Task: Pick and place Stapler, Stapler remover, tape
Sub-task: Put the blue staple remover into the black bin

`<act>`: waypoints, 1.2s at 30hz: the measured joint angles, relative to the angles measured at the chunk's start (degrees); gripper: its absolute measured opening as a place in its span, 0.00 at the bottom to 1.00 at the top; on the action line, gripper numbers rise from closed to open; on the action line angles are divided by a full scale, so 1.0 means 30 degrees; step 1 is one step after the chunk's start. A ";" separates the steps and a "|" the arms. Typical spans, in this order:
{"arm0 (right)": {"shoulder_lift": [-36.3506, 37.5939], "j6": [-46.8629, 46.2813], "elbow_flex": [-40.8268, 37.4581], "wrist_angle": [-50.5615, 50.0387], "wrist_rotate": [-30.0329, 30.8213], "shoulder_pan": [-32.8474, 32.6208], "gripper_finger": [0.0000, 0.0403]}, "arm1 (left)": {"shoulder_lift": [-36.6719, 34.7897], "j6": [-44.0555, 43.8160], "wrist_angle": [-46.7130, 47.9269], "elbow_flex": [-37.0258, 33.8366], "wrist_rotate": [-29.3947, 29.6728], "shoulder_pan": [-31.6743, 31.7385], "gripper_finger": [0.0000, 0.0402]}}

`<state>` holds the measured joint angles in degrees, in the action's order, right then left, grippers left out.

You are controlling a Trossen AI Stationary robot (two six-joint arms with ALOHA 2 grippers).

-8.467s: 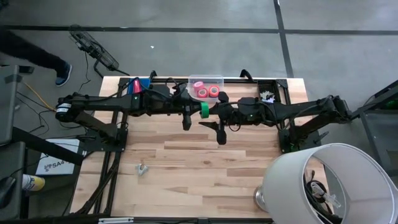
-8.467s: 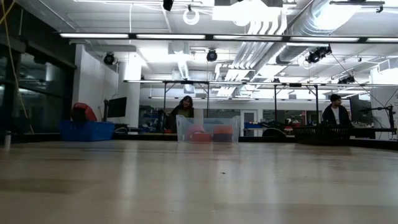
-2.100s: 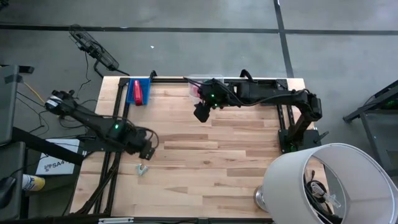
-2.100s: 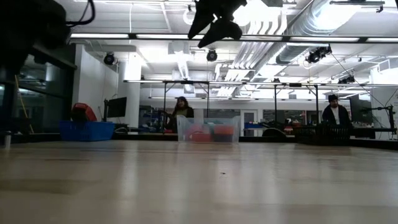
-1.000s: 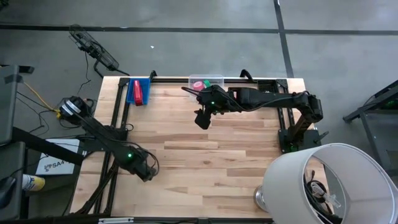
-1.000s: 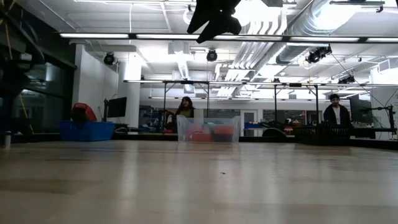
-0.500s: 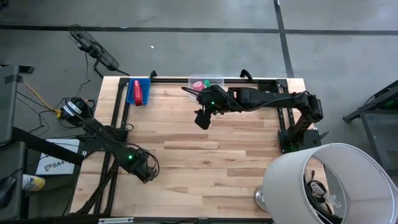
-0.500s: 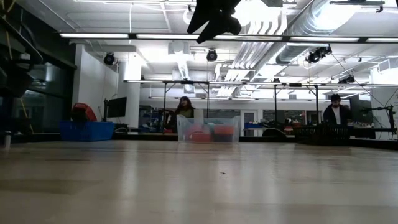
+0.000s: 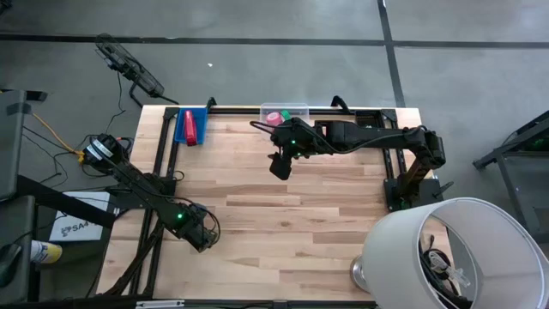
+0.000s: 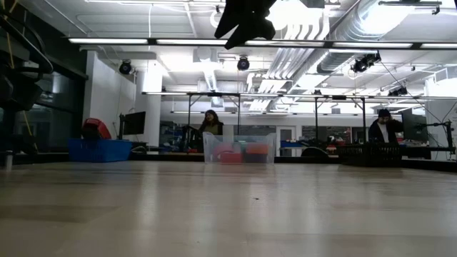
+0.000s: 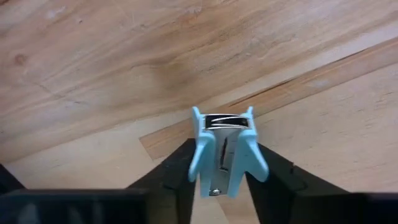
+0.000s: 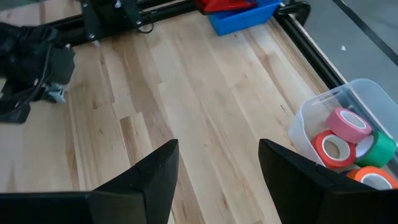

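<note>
The left gripper (image 11: 225, 186), low over the worktop's (image 9: 283, 223) near-left part, grasps the pale-blue staple remover (image 11: 225, 152) lengthwise between its jaws. The right gripper (image 9: 280, 165) hovers released beside the far-edge tape tub (image 12: 348, 96).

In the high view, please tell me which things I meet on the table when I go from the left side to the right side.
Blue tray with the red stapler → left tool, near the front edge → right tool → clear tub of tape rolls → white lampshade.
</note>
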<state>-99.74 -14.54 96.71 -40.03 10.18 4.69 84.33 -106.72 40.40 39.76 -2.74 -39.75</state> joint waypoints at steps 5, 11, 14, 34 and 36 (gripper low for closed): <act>0.0000 0.1537 0.0000 0.0000 -0.1160 0.0006 0.53 | 0.0019 0.0617 0.0198 0.0238 0.0231 0.0000 0.24; 0.0000 0.3181 0.0000 0.0003 -0.3082 0.0000 0.53 | 0.0104 0.1504 0.1488 0.1388 0.3766 0.0064 0.24; -0.0007 0.3594 0.0000 0.0035 -0.3716 0.0000 0.53 | -0.0208 0.1512 0.1799 0.1941 0.5874 0.0030 0.25; -0.0022 0.4229 -0.0022 0.3085 -0.6974 -0.0080 0.53 | -0.5925 1.3956 0.2142 0.8695 2.0001 0.4028 0.25; -0.0022 0.4011 -0.0022 0.4015 -0.7154 -0.0080 0.53 | -0.6175 1.6507 0.1362 0.9718 2.0311 0.4240 0.25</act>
<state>-99.81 -2.51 96.64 -27.99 -11.28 4.45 65.81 -57.20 44.49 68.91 58.19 -27.03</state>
